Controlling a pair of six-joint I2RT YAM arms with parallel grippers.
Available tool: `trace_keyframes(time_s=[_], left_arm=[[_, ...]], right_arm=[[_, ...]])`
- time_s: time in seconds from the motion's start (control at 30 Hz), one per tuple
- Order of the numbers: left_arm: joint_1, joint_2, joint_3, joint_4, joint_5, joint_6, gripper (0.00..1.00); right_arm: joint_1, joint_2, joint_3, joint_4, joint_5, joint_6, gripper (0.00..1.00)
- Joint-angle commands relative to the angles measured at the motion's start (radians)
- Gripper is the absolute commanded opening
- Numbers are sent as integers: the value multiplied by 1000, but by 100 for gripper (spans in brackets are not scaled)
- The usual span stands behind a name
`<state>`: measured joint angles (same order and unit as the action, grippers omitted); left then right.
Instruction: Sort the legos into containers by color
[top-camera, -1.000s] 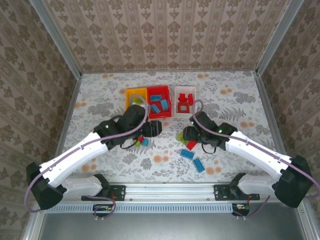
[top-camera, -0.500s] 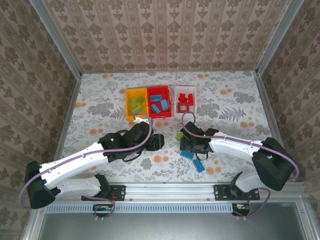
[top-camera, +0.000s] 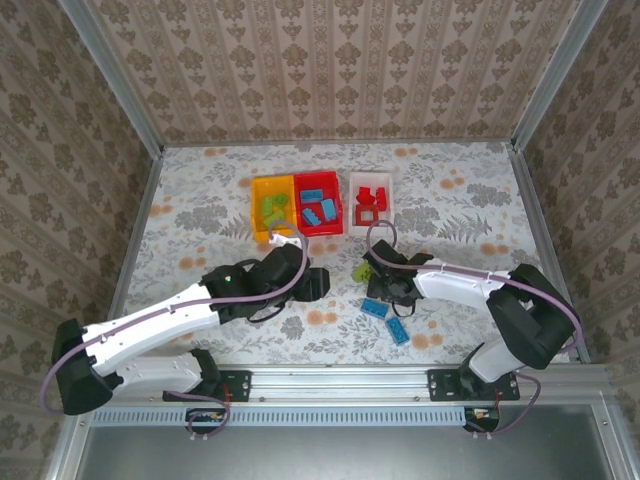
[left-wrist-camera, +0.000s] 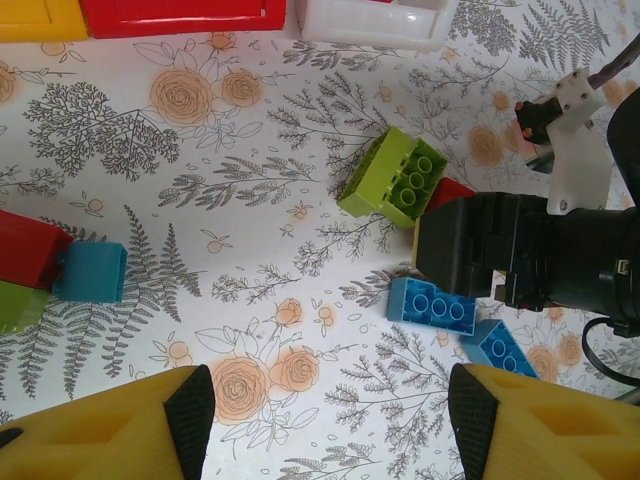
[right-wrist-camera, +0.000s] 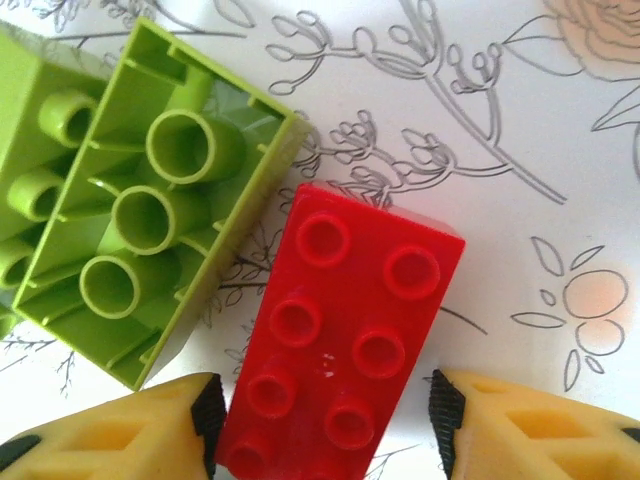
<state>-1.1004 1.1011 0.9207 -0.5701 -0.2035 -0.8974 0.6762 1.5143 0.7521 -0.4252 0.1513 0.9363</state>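
Low over the flowered table (top-camera: 200, 230), the right gripper (right-wrist-camera: 325, 405) straddles one end of a red brick (right-wrist-camera: 345, 330). Its jaws are open: one pad sits at the brick's edge and a sliver of table shows before the other. Just left of it, a lime brick (right-wrist-camera: 150, 200) lies hollow side up. Two blue bricks (top-camera: 375, 308) (top-camera: 398, 330) lie nearer the arm bases. The left gripper (left-wrist-camera: 328, 400) hangs to the left of this group with its jaws wide apart, nothing between them. A trio of bricks (left-wrist-camera: 90, 272), red, blue and lime, huddles farther left. At the far middle, side by side, the yellow bin (top-camera: 256, 210) holds lime pieces (top-camera: 272, 208), the red bin (top-camera: 320, 231) blue ones (top-camera: 315, 195), and the white bin (top-camera: 370, 175) red ones (top-camera: 375, 193).
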Motion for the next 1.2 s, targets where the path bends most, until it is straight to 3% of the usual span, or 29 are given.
trace_keyframes(time_s=[0.0, 0.37, 0.5, 0.6, 0.9, 1.17], left_arm=[[-11, 15, 29, 25, -13, -3, 66], [-30, 73, 77, 82, -10, 19, 65], [-45, 80, 141, 78, -51, 46, 65], [-46, 97, 212, 53, -100, 82, 65], [112, 240, 412, 7, -13, 146, 65], [237, 345, 497, 63, 108, 189, 66]], right_arm=[[-20, 19, -7, 9, 42, 9, 54], [-54, -46, 14, -49, 106, -45, 27], [-56, -181, 91, -156, 195, -126, 21], [-73, -197, 175, -126, 179, -227, 21], [-258, 198, 624, -145, -40, -394, 20], [-328, 526, 971, -269, -35, -375, 24]])
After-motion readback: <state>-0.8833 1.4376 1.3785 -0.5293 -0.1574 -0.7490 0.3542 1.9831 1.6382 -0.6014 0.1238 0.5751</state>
